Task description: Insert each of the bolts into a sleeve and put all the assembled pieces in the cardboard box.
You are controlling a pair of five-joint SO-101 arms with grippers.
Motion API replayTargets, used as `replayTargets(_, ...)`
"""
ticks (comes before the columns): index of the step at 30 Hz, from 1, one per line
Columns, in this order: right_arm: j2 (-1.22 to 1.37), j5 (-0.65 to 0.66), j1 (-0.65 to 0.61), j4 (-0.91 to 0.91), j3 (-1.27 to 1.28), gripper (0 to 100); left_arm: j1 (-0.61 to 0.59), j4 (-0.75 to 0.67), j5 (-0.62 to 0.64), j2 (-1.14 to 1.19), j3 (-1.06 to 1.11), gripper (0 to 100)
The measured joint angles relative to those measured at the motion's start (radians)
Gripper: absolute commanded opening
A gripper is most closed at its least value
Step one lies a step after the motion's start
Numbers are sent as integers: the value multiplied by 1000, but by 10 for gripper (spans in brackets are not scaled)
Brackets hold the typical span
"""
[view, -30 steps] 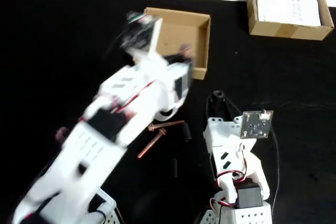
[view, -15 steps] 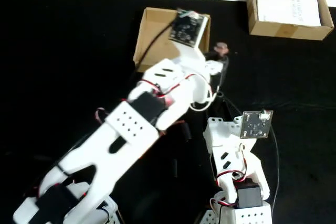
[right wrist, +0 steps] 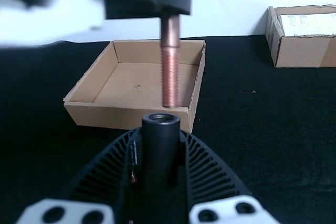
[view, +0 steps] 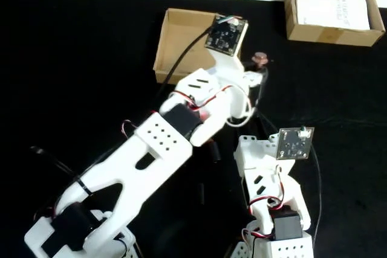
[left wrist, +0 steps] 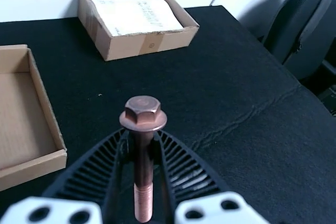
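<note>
The open cardboard box (view: 175,40) sits mid-table. A second box (view: 334,13) farther off holds a printed sheet, its writing illegible. The left gripper (left wrist: 142,142) clamps a copper bolt (left wrist: 142,156), threads down, near the black sleeve (right wrist: 160,148) clenched upright in the right gripper (right wrist: 157,134).

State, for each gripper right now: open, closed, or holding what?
Left gripper: closed on the copper bolt.
Right gripper: closed on the black sleeve.
</note>
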Motion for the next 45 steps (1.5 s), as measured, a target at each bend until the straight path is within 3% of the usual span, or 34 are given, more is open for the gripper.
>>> replayTargets(26,3,0,2,-31,8,8,58,101,-5,-48,48,10)
replayTargets(29,3,0,2,-31,8,8,68,106,43,-51,51,10)
replayTargets(43,2,0,-2,-44,6,8,80,287,94,-48,54,17)
replayTargets(45,2,0,-2,-44,6,8,80,315,63,-48,54,63)
